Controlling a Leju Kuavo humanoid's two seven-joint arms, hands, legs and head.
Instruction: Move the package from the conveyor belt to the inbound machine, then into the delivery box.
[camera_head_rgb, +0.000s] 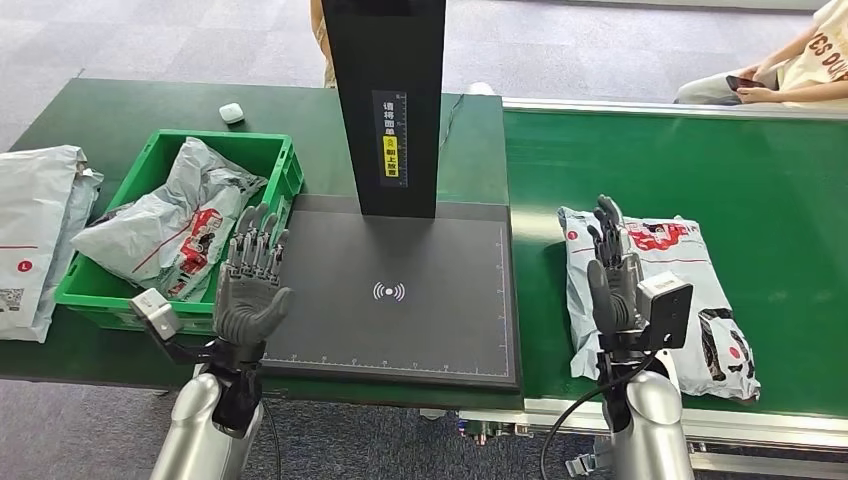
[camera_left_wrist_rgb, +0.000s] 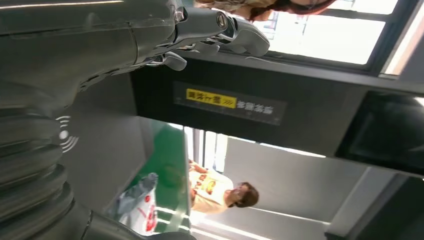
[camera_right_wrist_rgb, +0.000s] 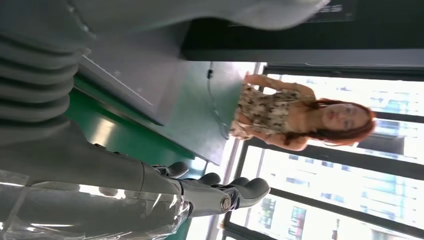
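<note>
- Package (camera_head_rgb: 655, 290): grey-white poly mailer with red print, lying flat on the green conveyor belt (camera_head_rgb: 760, 190), directly behind and under the right robot hand (camera_head_rgb: 610, 270); right wrist view shows only the hand's own shiny clear covering, no contact with the package.
- Right robot hand: raised upright over the package's near-left part, fingers straight and spread, nothing gripped.
- Left robot hand (camera_head_rgb: 250, 275): also upright, fingers spread apart, palm facing inward, holding nothing; it stands over the left edge of the inbound machine, beside the green box's right wall.
- Inbound machine: dark flat scan pad (camera_head_rgb: 400, 290) with a white wireless symbol, between the two robot hands; black upright column (camera_head_rgb: 390, 100) with a yellow label rises at its far side.
- Delivery box (camera_head_rgb: 150, 170): green plastic crate just left of the left robot hand, on the green bench (camera_head_rgb: 100, 110); it holds a crumpled grey mailer with red print (camera_head_rgb: 165, 225).
- More white mailers (camera_head_rgb: 35, 230) stacked further left of the crate, on the bench.
- Small white object (camera_head_rgb: 231, 113) on the bench beyond the crate.
- Person seated (camera_head_rgb: 790, 65) beyond the belt's far right corner, holding a phone; another person (camera_right_wrist_rgb: 295, 117) stands behind the column.
</note>
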